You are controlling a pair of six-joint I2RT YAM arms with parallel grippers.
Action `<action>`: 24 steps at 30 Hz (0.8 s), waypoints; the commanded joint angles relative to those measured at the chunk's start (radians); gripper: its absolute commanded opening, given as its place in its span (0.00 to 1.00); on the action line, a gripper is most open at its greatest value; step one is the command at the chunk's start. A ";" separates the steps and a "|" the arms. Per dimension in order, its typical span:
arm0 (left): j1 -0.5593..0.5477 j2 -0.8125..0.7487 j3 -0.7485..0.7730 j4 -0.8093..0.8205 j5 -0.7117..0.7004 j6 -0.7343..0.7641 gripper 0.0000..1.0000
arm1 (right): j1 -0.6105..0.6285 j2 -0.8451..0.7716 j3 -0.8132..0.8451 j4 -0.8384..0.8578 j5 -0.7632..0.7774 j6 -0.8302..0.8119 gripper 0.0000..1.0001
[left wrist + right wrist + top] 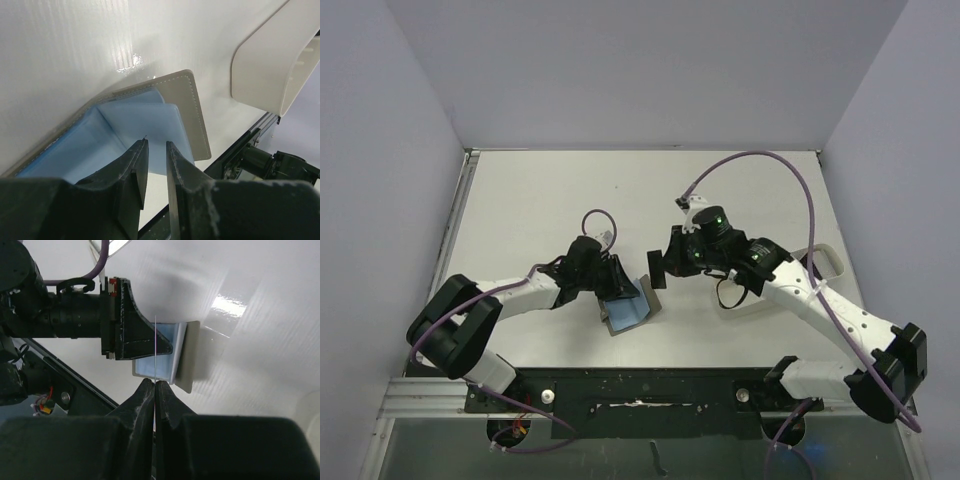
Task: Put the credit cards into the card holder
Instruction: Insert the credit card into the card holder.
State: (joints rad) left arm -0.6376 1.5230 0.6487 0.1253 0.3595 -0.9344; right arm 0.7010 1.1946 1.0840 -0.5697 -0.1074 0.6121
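Insertion step in hand, by my reading. Left claw (157, 144) nearly shut, over the light blue inner flap of the card holder (187, 110), which it props open on the table (570, 190). Right claw (154, 384) clamped on one credit card (656, 270), edge-on, just beside the open pocket and not yet in. Next move calls for lining the card edge up with the slot, then sliding it in.

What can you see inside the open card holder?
Inside the card holder: light blue lining with a pocket flap; no card shows. The left fingers cover its near part, and the pocket's inside is hidden.
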 commanded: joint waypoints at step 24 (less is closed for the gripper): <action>0.021 -0.138 0.063 -0.226 -0.125 0.031 0.21 | 0.086 0.261 -0.110 0.175 0.056 0.028 0.00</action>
State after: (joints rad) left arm -0.6250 1.4670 0.6811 -0.0292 0.2752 -0.9352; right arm 0.7979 1.4448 0.9768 -0.4408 -0.0772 0.6514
